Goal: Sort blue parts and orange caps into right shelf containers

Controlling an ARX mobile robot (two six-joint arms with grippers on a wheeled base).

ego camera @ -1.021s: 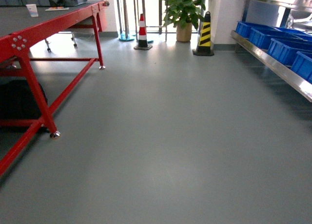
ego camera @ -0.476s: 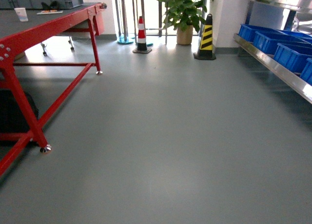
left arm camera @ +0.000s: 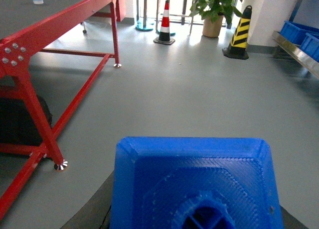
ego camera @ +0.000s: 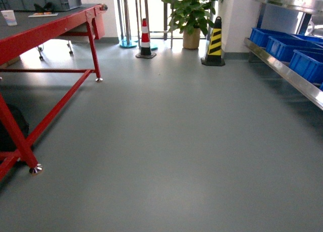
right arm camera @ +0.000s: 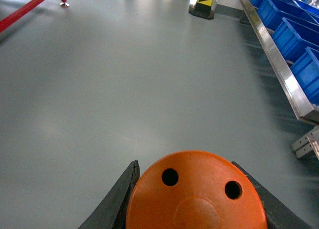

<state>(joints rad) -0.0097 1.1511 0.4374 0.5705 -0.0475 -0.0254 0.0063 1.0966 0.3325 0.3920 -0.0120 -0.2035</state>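
Right tool (right arm camera: 197, 201): dark fingers (right arm camera: 117, 199) pinching orange cap (right arm camera: 195, 194) from both sides; cap smooth, round, two dark holes in flat top, fills lower wrist view. Left tool (left arm camera: 194, 209): fingers mostly hidden, dark edges hugging blue part (left arm camera: 194, 184), apparently clamped on it; part glossy, ribbed plastic. Right shelf containers (ego camera: 290, 48): blue crates in row on steel shelf (ego camera: 287, 73), well apart from both tools. Grey floor (ego camera: 166, 141) between. Red-framed desk (ego camera: 50, 27) left. Striped cones (ego camera: 145, 38), potted plant (ego camera: 192, 12) far back.

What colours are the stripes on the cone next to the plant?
Black and yellow stripes on that cone; clearest in the head view.
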